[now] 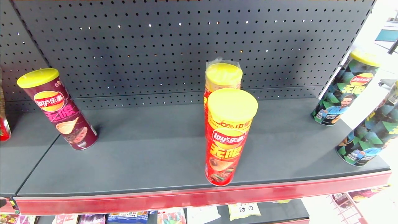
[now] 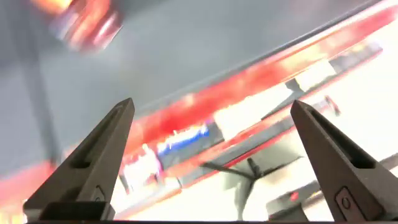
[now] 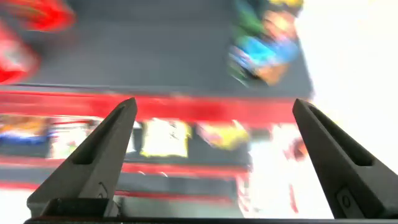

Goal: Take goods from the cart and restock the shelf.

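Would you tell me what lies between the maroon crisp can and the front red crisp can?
Nothing: the head view shows only bare grey shelf board there.

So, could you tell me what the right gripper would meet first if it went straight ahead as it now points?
Most likely the shelf's red front edge: the open right gripper points roughly at it, though depth is hard to judge.

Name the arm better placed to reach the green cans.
Right, likely: the green cans stand at the shelf's right end, and the open right tool faces one.
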Controlling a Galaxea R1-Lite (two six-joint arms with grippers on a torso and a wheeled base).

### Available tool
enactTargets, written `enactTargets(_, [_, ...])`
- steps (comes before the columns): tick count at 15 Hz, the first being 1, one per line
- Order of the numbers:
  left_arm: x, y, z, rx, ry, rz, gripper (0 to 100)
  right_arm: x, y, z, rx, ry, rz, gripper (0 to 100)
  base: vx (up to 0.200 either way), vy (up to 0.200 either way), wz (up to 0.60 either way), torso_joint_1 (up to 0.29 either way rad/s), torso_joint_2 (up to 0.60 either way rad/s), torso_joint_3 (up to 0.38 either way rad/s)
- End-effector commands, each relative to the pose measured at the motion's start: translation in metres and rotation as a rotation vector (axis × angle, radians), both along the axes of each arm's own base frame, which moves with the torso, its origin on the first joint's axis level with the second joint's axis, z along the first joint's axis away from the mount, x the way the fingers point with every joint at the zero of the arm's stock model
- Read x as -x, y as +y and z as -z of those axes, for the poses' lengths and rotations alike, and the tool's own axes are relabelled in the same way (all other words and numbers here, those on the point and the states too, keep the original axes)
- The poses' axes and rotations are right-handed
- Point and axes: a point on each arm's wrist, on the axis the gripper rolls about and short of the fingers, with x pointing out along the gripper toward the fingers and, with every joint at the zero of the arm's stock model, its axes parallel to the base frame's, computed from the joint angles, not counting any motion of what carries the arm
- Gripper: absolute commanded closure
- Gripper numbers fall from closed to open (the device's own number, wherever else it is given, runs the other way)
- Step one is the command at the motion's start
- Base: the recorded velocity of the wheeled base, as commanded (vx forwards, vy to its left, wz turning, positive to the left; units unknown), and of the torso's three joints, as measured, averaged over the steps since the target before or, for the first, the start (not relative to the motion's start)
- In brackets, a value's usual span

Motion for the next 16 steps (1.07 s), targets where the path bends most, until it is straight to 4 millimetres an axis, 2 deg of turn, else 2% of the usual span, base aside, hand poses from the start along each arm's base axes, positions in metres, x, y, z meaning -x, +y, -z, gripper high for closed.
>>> enactTargets(1, [0.026,0.008,0.022,0.043,-0.076,-0.169,0,0.006,0.0,-0.006,0.003,-0.026,0.067,0,0.0,0.0,0.0,0.0,0.0,0.0])
enactTargets(2, [0.028,0.008,0.025,0.05,-0.122,-0.206,0,0.005,0.0,-0.004,0.006,-0.02,0.064,0,0.0,0.0,0.0,0.0,0.0,0.0])
enactTargets(4, [0.027,0.007,0.024,0.086,-0.16,-0.095,0,0.005,-0.001,-0.002,0.017,-0.017,0.069,0,0.0,0.0,0.0,0.0,0.0,0.0])
enactTargets(8, [0.023,0.006,0.023,0.017,-0.152,-0.069,0,0.005,-0.001,-0.005,0.025,-0.029,0.077,0,0.0,0.0,0.0,0.0,0.0,0.0])
enactTargets(12, [0.024,0.007,0.023,-0.013,-0.166,-0.071,0,0.005,-0.001,0.006,0.04,0.001,0.073,0,0.0,0.0,0.0,0.0,0.0,0.0])
enactTargets(16, [0.025,0.007,0.021,-0.015,-0.176,-0.076,0,0.006,-0.001,0.01,0.047,0.007,0.068,0,-0.2,0.0,0.0,0.01,0.0,0.001])
